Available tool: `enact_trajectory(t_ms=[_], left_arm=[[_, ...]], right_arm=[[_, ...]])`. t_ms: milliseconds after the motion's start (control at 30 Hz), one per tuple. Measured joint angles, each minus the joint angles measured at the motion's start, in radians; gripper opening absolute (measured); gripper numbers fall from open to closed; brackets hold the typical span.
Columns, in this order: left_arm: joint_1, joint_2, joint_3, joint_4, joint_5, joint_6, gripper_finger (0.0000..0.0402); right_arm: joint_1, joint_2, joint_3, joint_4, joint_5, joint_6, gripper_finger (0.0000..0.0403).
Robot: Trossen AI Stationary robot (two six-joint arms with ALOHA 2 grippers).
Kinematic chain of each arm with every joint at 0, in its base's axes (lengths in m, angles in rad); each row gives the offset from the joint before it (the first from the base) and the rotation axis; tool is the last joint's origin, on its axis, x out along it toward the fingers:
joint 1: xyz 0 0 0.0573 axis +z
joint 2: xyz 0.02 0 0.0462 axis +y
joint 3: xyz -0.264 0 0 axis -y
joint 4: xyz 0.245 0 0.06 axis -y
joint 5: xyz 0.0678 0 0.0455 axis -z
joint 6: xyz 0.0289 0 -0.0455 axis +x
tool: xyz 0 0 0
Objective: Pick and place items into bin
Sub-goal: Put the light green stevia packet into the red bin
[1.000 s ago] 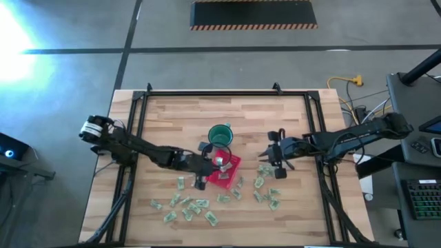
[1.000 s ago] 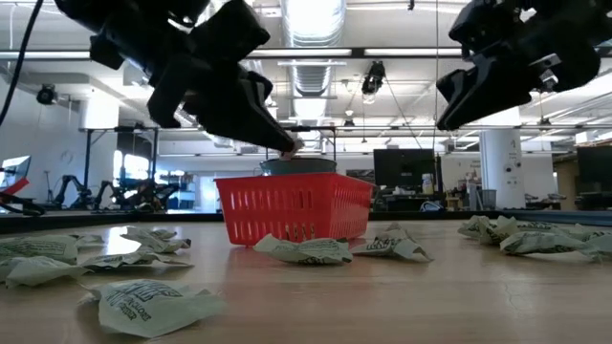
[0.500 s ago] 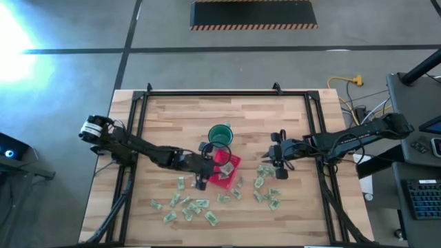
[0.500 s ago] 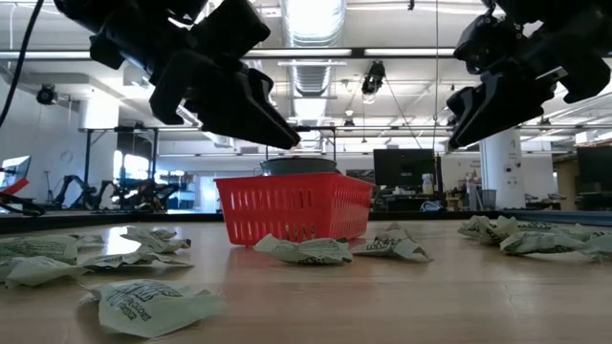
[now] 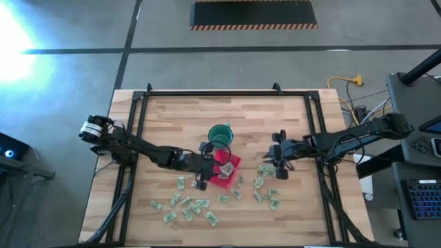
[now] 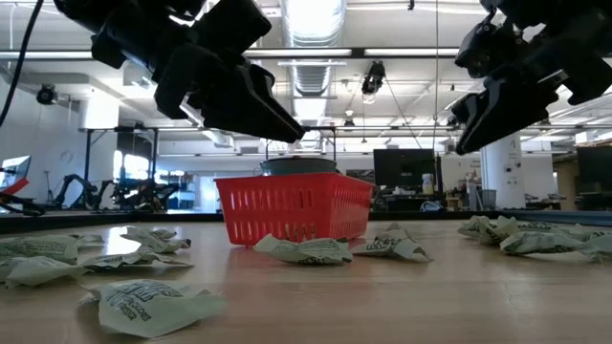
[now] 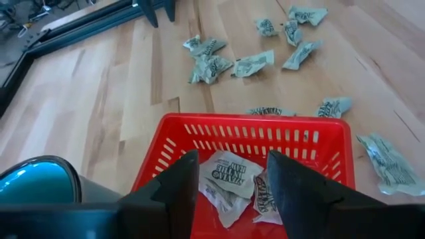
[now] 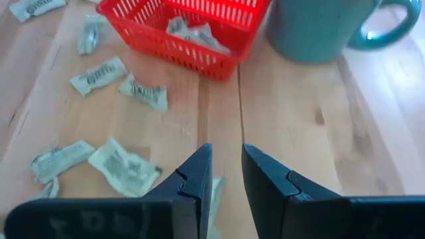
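While my left gripper (image 7: 229, 192) hangs spread and empty over the small square red plastic bin (image 7: 179, 133) holding a few pale green-and-white wrapped pieces (image 7: 229, 174), most lie scattered on the wooden table (image 5: 275, 117), my right gripper (image 5: 271, 159) empty nearby.

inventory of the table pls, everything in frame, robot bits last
table: one, pale wood, under both arms.
bin: one, red, near table centre, at least two packets inside.
cup: one, dark green, just behind the bin.
loose packets: many, pale green and white, scattered in front of and to the right of the bin.
left claw: one, dark, open over the bin, empty.
right claw: one, dark, above the right-hand packets, jaws slightly apart, empty.
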Motion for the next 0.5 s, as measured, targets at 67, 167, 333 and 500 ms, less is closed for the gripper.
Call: enact_trajectory(t_ms=[67,167,333,500], left_arm=[[0.000,0.000,0.000,0.000,0.007,0.001,0.0163],[-0.001,0.000,0.003,-0.006,0.009,0.002,0.0163],[-0.001,0.000,0.024,-0.006,0.010,0.010,0.0163],[0.000,-0.001,0.051,0.007,0.010,0.010,0.0163]], right_arm=[[0.000,0.000,0.000,-0.034,0.000,0.033,0.0073],[0.000,0.000,-0.001,-0.073,0.000,0.087,0.0073],[0.000,0.000,-0.009,-0.084,0.000,0.170,0.0073],[0.000,0.000,-0.019,-0.081,0.001,0.221,0.0072]])
